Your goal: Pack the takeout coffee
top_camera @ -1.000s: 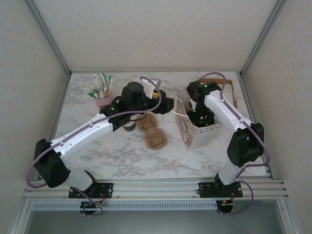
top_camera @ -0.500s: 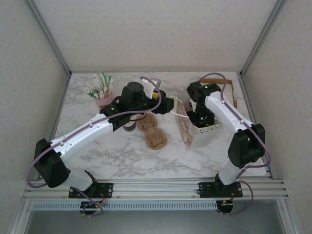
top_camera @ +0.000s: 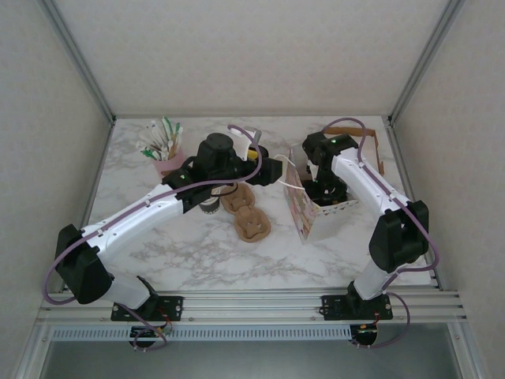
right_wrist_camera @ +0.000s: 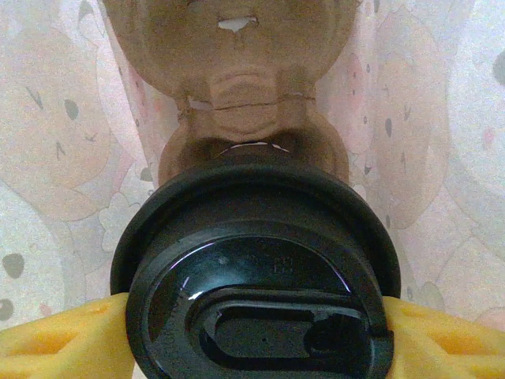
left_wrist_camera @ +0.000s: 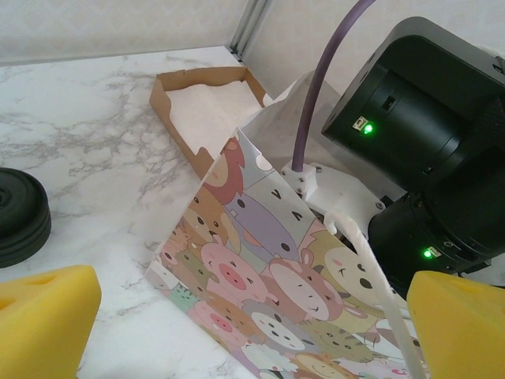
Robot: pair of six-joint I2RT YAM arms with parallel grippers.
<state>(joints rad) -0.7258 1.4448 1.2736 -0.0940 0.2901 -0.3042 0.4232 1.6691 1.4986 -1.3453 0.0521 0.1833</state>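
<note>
Two arms work over your marble table (top_camera: 158, 245). The left arm (top_camera: 142, 213) reaches in from the left and ends just beside the bag. The right arm (top_camera: 371, 185) bends down into the bag's open top. The paper bag (left_wrist_camera: 260, 268), printed with cartoon animals, stands right of centre with its mouth open. A cardboard tray (left_wrist_camera: 207, 99) of white napkins sits behind the bag, near the rear right corner. Brown pulp cup carriers (top_camera: 248, 217) lie flat on the table left of the bag, apart from it. A pink pot (top_camera: 164, 162) of sticks and sachets stands at rear left. The left gripper (left_wrist_camera: 252, 332) is spread wide, with nothing between its yellow pads, and points at the bag's printed face. A stack of black lids (left_wrist_camera: 20, 213) sits on the table left of that gripper. The right gripper (right_wrist_camera: 252, 335) is down inside the bag. You see its yellow pads (right_wrist_camera: 55, 339) against both sides of the coffee cup (right_wrist_camera: 252, 268) with no gap showing, so it has hold of the cup. The cup is upright inside the bag with its black lid on, and a brown pulp holder (right_wrist_camera: 237, 55) shows just beyond it.
</note>
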